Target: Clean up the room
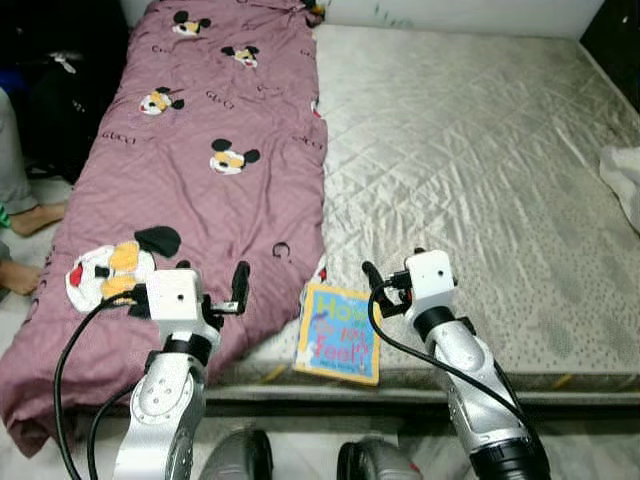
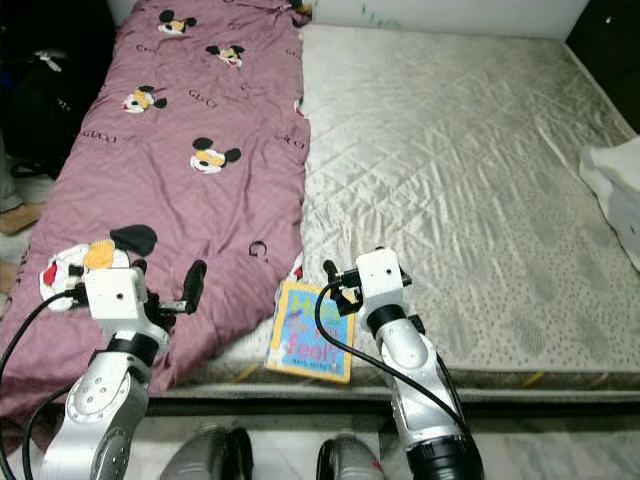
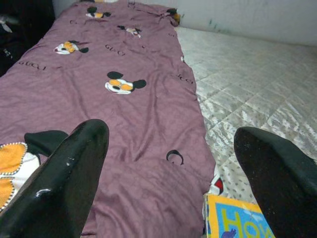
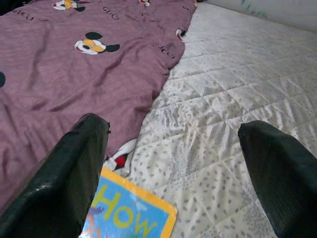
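Little tidied yet: the picture book (image 1: 339, 334) lies at the mattress (image 1: 480, 180) edge, six o'clock, between left gripper (image 1: 212, 285) and right gripper (image 1: 390, 280), both spread wide, empty.

— Supporting surface?
— A bed (image 1: 480, 170) with a pale quilted mattress, filling most of the frame from the upper edge down to the near edge.
— Items directly on it?
— A mauve quilt (image 1: 190, 190) printed with cartoon mice covers the left part, its lower left corner spilling off the edge. A children's book (image 1: 340, 333) with a yellow border lies at the lower centre, just beside the quilt's edge. A white cloth (image 1: 625, 180) sits at the right edge.
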Tool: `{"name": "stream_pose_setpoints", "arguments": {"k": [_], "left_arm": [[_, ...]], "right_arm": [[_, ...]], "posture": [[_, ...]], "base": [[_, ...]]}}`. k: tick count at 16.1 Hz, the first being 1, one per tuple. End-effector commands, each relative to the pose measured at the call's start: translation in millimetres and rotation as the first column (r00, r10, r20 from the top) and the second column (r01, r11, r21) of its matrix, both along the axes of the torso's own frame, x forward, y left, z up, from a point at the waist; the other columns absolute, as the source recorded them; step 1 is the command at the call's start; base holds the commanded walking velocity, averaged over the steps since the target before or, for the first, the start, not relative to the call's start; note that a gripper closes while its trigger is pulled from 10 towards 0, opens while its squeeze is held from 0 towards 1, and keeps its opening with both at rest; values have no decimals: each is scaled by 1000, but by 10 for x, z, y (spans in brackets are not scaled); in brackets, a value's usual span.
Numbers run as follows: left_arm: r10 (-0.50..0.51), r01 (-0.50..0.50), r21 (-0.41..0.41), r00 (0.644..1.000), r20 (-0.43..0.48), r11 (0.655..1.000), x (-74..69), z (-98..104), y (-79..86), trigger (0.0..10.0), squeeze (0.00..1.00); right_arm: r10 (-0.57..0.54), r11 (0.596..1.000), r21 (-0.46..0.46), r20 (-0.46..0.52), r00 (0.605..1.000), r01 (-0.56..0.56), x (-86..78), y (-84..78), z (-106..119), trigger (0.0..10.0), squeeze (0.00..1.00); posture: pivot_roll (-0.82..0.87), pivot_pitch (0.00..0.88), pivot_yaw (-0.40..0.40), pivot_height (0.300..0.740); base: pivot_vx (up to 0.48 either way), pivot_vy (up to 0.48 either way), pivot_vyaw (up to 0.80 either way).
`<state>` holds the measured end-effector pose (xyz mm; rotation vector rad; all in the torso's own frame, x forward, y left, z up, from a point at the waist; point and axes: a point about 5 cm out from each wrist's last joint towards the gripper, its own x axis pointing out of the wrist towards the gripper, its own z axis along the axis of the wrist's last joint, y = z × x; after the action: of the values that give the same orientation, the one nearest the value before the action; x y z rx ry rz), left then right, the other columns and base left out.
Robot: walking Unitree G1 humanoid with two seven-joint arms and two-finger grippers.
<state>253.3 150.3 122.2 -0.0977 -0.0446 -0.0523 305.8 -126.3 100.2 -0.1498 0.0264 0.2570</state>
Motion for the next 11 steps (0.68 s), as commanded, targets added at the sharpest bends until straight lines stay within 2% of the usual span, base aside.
{"name": "stream_pose_setpoints", "arguments": {"k": [1,11], "left_arm": [[4,-4,11,1000,-16,1000,-18,-22,8,10000,0],[13,-13,19,1000,1,1000,-4,-12,23,10000,0]], "right_arm": [[8,1000,6,-10,1000,-8,-30,7,-23,10000,0],[15,1000,1,-7,1000,-15,-16,15,-30,10000,0]], "posture": [[-15,203,-55,622],[-12,189,-53,622]], "base": [[0,0,0],[0,0,0]]}}
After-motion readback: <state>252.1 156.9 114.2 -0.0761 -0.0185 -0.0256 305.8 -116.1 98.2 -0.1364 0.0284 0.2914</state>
